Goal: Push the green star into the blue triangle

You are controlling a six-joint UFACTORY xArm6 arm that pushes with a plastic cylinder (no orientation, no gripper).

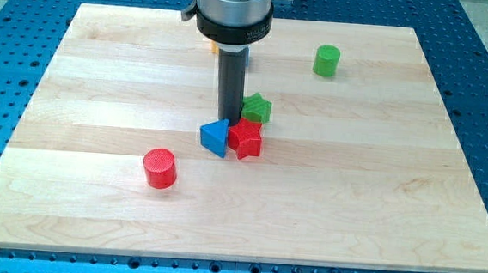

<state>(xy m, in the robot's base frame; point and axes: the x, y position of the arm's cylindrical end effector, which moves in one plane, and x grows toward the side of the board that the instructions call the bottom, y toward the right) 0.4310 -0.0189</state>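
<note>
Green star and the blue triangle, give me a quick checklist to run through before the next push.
1. Green star in view, though partly hidden: ok.
2. Blue triangle in view: ok.
3. My tip located: ok, just above the triangle, left of the star.
4. Star touching the triangle: not ok, the red star sits by the triangle, below the green one.
5. Tip behind the star for a push toward the triangle: not ok, it is on the triangle's side.
6. Block partly hidden behind the rod at the view's top: yes.
</note>
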